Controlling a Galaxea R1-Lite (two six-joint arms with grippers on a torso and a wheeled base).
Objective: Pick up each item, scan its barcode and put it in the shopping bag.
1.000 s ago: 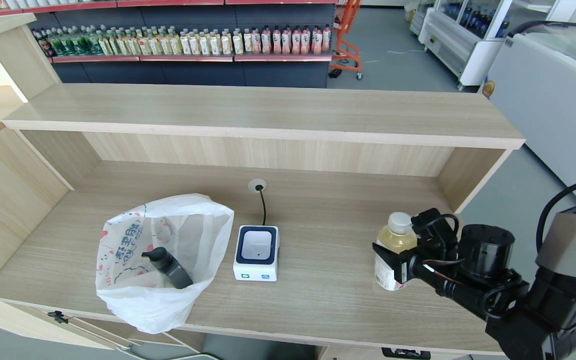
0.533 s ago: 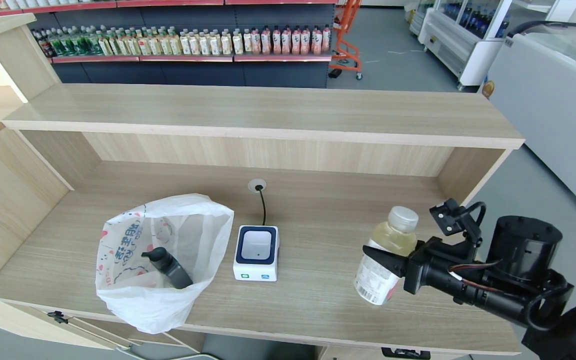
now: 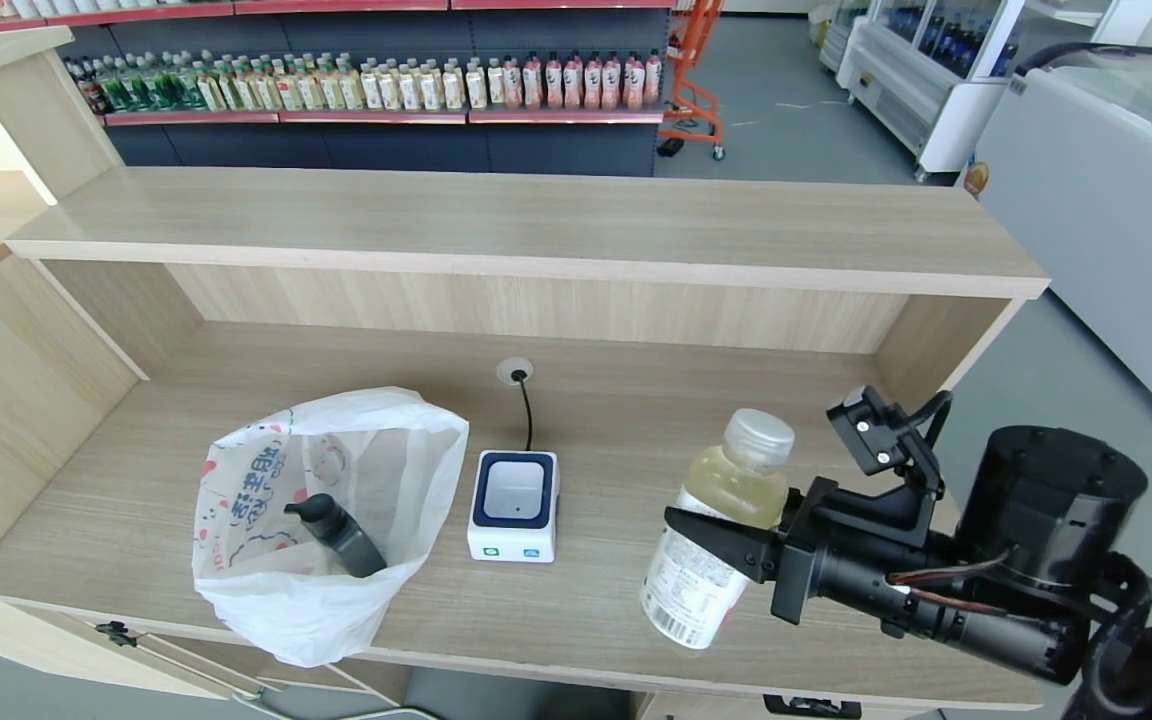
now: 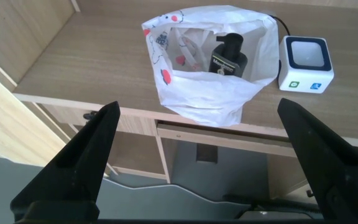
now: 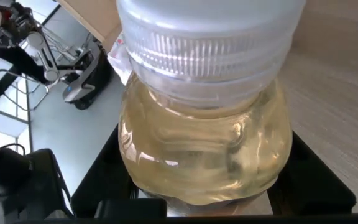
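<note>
1. Across the front of the checkout runs the wooden tabletop [image 3: 616,430], with a raised ledge [image 3: 496,215] behind it that limits how high and how far back anything can swing.
2. On the robot's left slumps the white shopping bag [image 3: 266,590], mouth open upward and belly right at the front edge. Its soft walls could fold shut, or a careless nudge could push it off.
3. Over on the right, the right hand [image 3: 706,545] is clamped round the upper body of the drink bottle [image 3: 711,560], which hangs tilted well above the tabletop, cap up and back, label end down toward the front edge.
   - The bottle is smooth and round and held high, so I'd worry about it twisting or slipping.
   - If the barcode does not end up facing the window, the scan will likely fail.
4. The left hand [image 4: 199,106] hangs out in front of the tabletop with its fingers spread wide and nothing in them, facing the bag.
5. Between bottle and bag stands the scanner [image 3: 513,505], window up. It sits right on the way to the bag, so a low pass could knock it.
6. Inside the bag leans a black pump bottle [image 3: 341,540], taking up room where the drink should land.
7. Behind the scanner, its cable [image 3: 525,410] runs to a hole in the tabletop.
</note>
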